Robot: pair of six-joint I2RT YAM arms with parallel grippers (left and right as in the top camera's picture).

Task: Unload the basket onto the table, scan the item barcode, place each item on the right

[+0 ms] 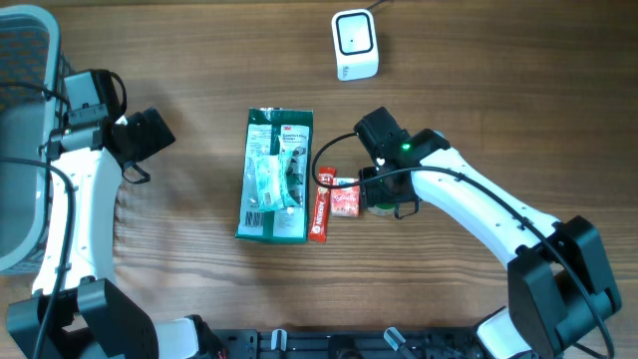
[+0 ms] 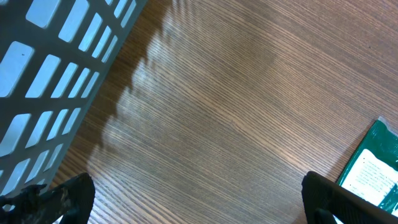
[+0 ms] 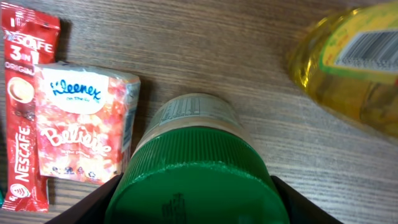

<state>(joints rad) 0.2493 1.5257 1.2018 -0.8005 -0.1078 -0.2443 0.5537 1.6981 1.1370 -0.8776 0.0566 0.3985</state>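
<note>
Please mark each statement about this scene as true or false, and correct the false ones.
1. The jar lid is green. True.
2. The left gripper holds the green package. False: it is open and empty; the green package lies on the table.
3. The Kleenex pack lies beside the Nescafe stick. True.
4. The scanner stands inside the basket. False: it stands on the table, far from the basket.

Bench [image 1: 449, 60] is viewed from straight above by overhead cam, from far off, centre and left edge incl.; left wrist cam is held high nr the left edge, tilted across bare wood; basket [image 2: 68, 68] and green packet [image 2: 373, 168] are shared w/ overhead; right wrist cam is set v. close above jar [image 3: 193, 180], facing down; Kleenex pack [image 3: 81, 124] & Nescafe sachet [image 3: 25, 106] are shared w/ overhead.
</note>
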